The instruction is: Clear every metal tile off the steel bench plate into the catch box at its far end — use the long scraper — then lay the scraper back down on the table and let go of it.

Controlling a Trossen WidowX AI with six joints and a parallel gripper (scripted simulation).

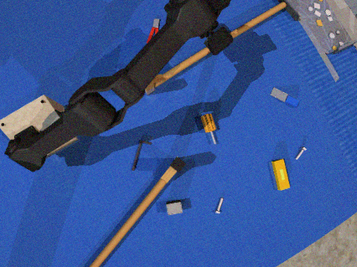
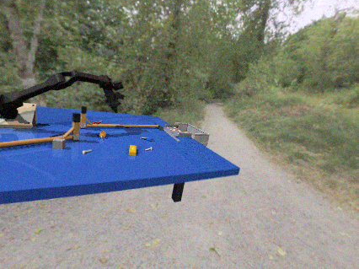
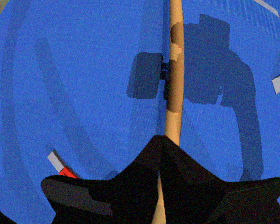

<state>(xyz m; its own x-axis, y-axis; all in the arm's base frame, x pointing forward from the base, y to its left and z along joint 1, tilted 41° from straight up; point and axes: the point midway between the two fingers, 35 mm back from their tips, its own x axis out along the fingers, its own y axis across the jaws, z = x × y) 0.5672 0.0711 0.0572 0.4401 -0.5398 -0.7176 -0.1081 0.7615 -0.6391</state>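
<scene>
My gripper (image 1: 219, 43) (image 2: 115, 110) (image 3: 159, 140) is shut with nothing between its fingers. It hangs above the long scraper (image 1: 261, 17) (image 2: 131, 126) (image 3: 173, 122), whose wooden handle lies on the blue table under the fingertips. The scraper's dark head meets a long grey bar (image 1: 329, 67) at the near side of the metalwork. Beyond it, several small white and amber pieces (image 1: 317, 12) lie on a grey metal surface. I cannot tell from here whether that surface is the plate or the floor of the catch box (image 2: 202, 138).
A second wooden-handled tool (image 1: 131, 219) (image 2: 31, 142) lies nearer the front. Red pliers (image 1: 153, 33) (image 3: 67, 173), an orange-handled screwdriver (image 1: 208, 123), a hex key (image 1: 137, 156), a grey block (image 1: 174, 207), a yellow block (image 1: 281, 175), a blue-and-grey stick (image 1: 280, 94) and two bolts are around.
</scene>
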